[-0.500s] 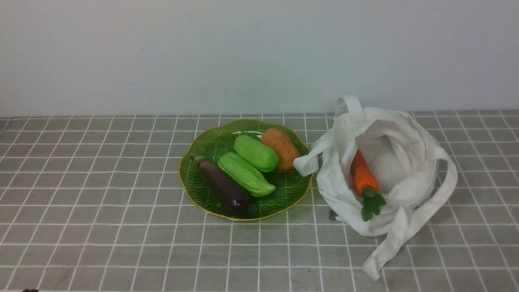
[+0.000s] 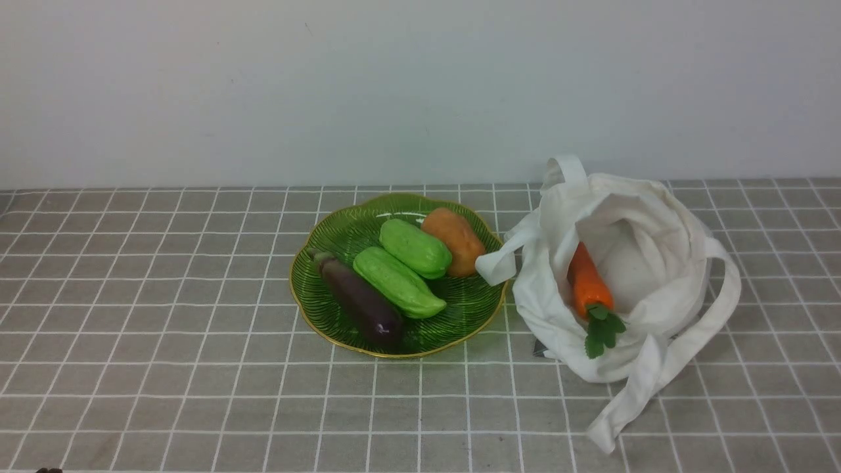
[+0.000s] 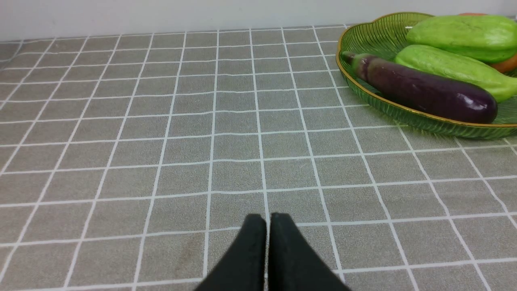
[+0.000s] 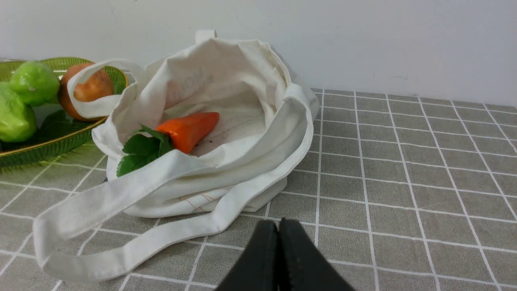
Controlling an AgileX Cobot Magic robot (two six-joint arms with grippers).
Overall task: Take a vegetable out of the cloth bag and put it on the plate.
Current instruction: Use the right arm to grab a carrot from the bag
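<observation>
Tiled table (image 2: 164, 328): cloth bag (image 2: 657, 217) half-hides the carrot (image 2: 587, 282).

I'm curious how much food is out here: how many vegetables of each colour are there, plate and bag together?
Green gourds, on the plate: 2
Purple eggplant, on the plate: 1
Brownish-orange potato, on the plate: 1
Orange carrot, in the cloth bag: 1
Total: 5

A: Background?
B: Grey gridded tablecloth (image 2: 164, 368) is lying across the whole surface, white wall (image 2: 394, 85) is standing behind it.
A: Extras?
B: Eggplant (image 2: 361, 302), near gourd (image 2: 397, 282), far gourd (image 2: 415, 248), potato (image 2: 454, 242) are lying side by side.
</observation>
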